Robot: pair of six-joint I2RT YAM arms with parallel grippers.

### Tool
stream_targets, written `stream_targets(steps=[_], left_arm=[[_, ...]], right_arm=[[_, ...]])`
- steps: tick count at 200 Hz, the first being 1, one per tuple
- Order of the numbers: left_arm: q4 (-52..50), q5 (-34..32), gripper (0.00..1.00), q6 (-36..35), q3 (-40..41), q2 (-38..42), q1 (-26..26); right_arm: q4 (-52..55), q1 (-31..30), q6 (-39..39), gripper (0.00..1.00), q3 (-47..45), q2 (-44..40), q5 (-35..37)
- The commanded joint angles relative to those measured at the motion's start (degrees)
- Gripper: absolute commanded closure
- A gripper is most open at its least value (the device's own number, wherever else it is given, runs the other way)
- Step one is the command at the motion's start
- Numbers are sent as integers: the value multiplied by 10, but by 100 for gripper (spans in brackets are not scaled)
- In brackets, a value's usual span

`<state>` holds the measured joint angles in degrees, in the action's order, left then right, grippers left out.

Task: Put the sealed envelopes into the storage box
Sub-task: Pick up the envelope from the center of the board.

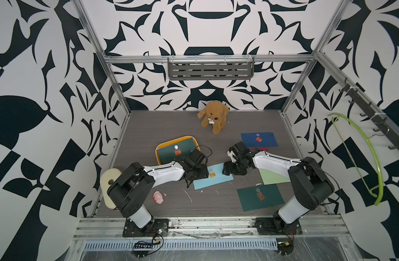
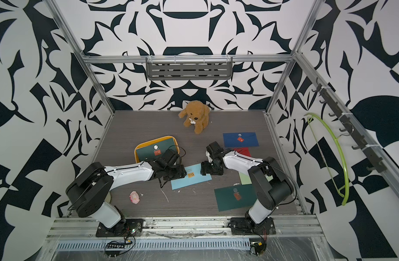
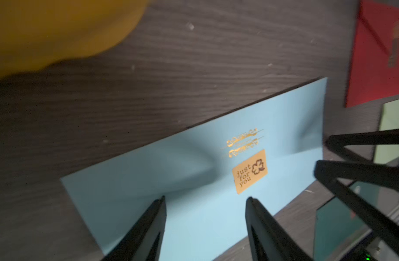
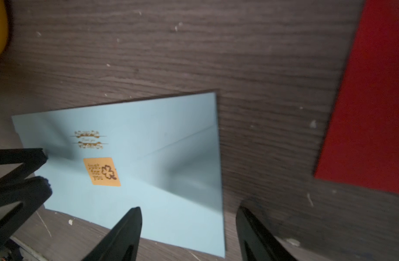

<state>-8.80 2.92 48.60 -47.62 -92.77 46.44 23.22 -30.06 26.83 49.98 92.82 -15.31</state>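
Stowed in shallow yellow plastic storage tub point(image 1: 174, 138): dark green paper envelope point(image 1: 173, 150). Lying flat on table point(image 1: 148, 126) near tub: light blue paper envelope point(image 1: 218, 180), bracketed at opposite ends by left gripper point(image 3: 205, 198) and right gripper point(image 4: 189, 209), jaws apart, empty, likely for shared lift. Printed on tan square sticker point(image 3: 249, 171): "just for you".

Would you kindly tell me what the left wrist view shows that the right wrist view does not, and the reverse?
Only the left wrist view: the pale green envelope, the dark green envelope, and the seal on the red envelope. Only the right wrist view: nothing further, just a wider stretch of the table. Both: the light blue envelope with its "just for you" sticker, the red envelope, a corner of the yellow storage box, and the left gripper and right gripper, both open.
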Motion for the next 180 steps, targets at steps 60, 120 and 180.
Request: stream_targets(steps=[60, 120, 180], left_arm=[[-24, 5, 39, -21, 17, -45, 27], [-53, 9, 39, -30, 8, -59, 27], [-54, 19, 39, -39, 14, -64, 18]], right_arm=[[26, 51, -70, 26, 46, -4, -18], [18, 57, -131, 28, 96, 70, -79], [3, 57, -121, 31, 78, 126, -94]])
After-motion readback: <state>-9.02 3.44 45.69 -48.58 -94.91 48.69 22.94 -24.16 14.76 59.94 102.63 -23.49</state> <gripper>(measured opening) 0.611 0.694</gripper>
